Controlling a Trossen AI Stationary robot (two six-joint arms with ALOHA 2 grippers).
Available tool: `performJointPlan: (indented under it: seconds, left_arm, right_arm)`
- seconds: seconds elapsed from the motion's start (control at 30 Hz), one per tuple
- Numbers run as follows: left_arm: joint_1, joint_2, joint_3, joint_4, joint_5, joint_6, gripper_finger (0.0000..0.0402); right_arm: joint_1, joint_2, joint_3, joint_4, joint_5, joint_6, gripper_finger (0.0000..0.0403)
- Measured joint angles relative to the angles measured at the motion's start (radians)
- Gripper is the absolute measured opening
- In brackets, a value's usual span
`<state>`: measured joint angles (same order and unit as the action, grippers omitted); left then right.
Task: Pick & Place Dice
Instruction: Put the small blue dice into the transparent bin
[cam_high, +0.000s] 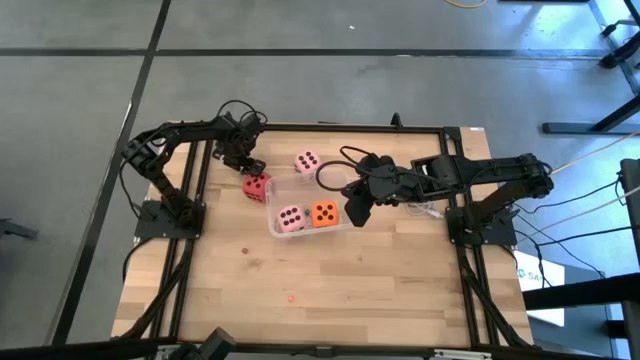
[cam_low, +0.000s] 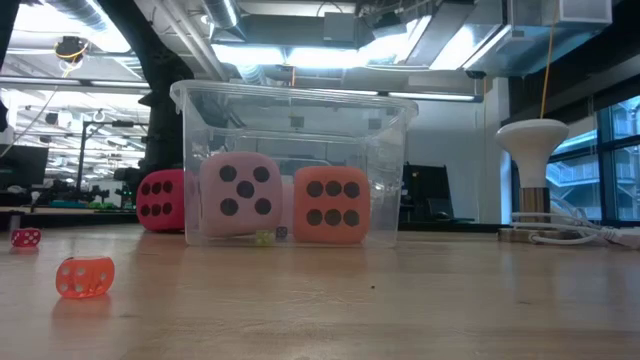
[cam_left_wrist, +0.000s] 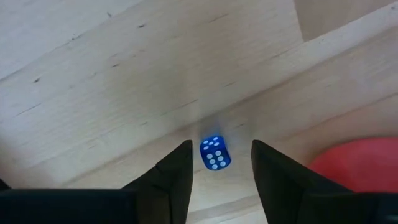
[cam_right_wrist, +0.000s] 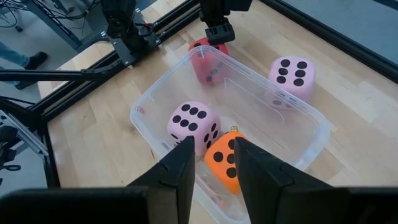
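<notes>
We are hovering the left gripper (cam_left_wrist: 221, 165), fingers parted around a small blue die (cam_left_wrist: 214, 153), beside the red die (cam_high: 257, 186) near the counter's (cam_high: 330, 290) far-left corner; right gripper (cam_right_wrist: 211, 163), fingers parted and empty, is waiting over the tub (cam_high: 272, 226) to clear it.

I note the table (cam_high: 330, 280) is pale, matt, grained wood planks. Tub (cam_right_wrist: 297, 149): clear glossy plastic. Big dice (cam_low: 238, 195) look soft, matt foam; the tiny blue die (cam_left_wrist: 214, 153) glossy plastic.

Orange die (cam_high: 323, 213), pink die (cam_high: 290, 219) in tub
</notes>
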<state>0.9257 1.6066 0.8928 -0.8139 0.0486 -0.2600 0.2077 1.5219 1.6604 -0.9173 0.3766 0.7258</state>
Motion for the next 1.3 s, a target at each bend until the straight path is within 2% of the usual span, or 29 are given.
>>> performJointPlan:
  seconds: [0.2,0.47,0.83,1.3]
  left_arm:
    - [0.000,0.000,0.000,-0.002,0.004,0.010,0.0146]
    - [-0.001,0.001,-0.002,-0.013,-0.033,0.036,0.0106]
    - [0.000,0.042,0.003,-0.014,-0.019,0.062,0.0059]
    - [-0.001,0.039,0.002,-0.015,-0.026,0.144,0.0016]
  right_arm:
    - [0.000,0.000,0.000,0.000,-0.003,0.000,0.0112]
    - [0.000,0.000,0.000,0.000,-0.015,0.000,0.0112]
    - [0.009,0.001,0.000,0.000,-0.035,0.001,0.0112]
    - [0.024,0.001,0.000,0.001,-0.035,0.003,0.0112]
